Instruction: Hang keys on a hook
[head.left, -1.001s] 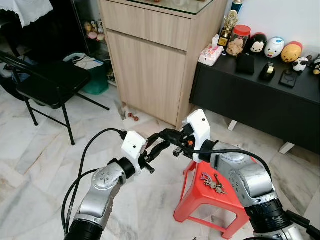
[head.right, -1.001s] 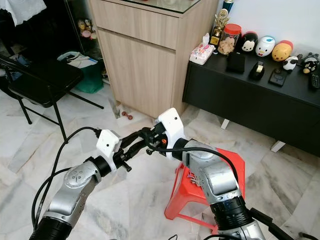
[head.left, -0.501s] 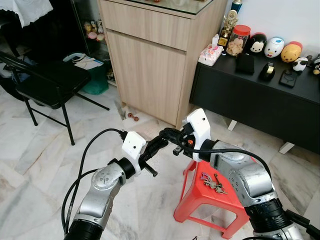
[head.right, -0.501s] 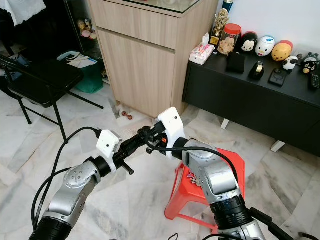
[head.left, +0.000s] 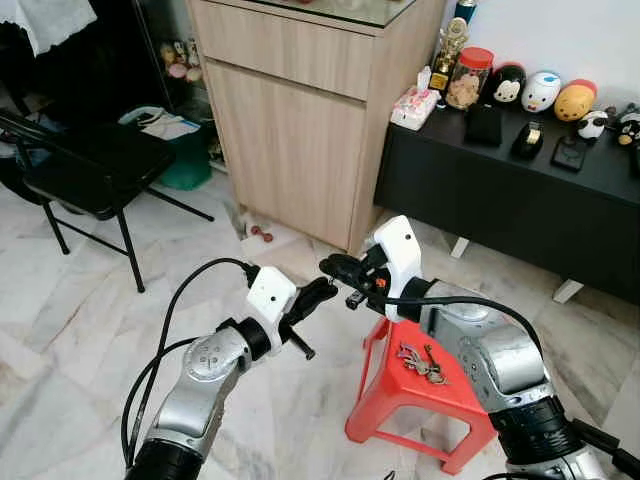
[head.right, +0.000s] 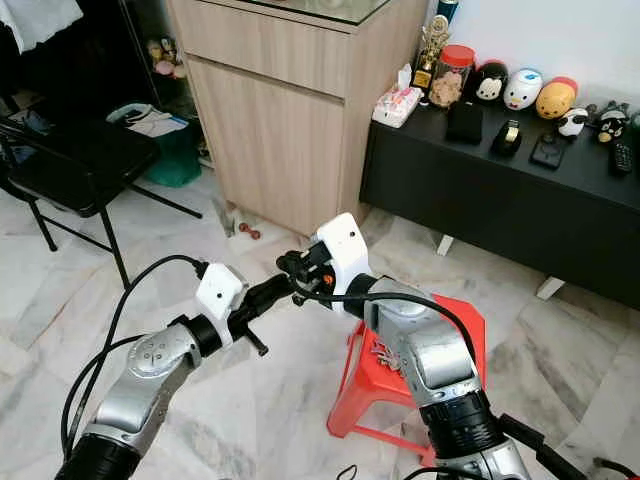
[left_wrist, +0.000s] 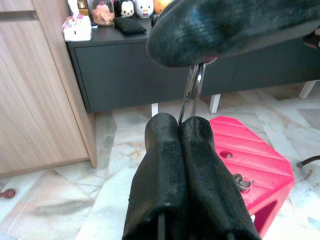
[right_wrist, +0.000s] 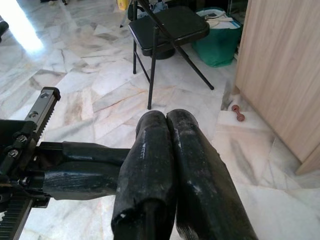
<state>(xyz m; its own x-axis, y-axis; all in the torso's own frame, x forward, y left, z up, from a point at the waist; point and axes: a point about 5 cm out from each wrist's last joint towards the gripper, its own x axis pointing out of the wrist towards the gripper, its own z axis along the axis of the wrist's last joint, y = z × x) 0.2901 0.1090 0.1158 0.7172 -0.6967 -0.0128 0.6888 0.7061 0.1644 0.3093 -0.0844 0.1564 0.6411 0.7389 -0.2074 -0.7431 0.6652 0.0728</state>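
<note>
Both silver arms are raised in front of the robot above a pale marble floor, their tips close together. The left claw has its two long black fingers pressed together, the tip of a thin metal piece between them, and the right claw, pointing across toward it, is likewise pinched shut on that piece. The bunch of metal keys lies on the seat of a small red plastic stool, below the right forearm and apart from both claws. Behind stand a tall light-wood cabinet and a low black sideboard surface carrying round cartoon figurines, a red-lidded jar and a tissue pack. A black folding chair stands to the left.
</note>
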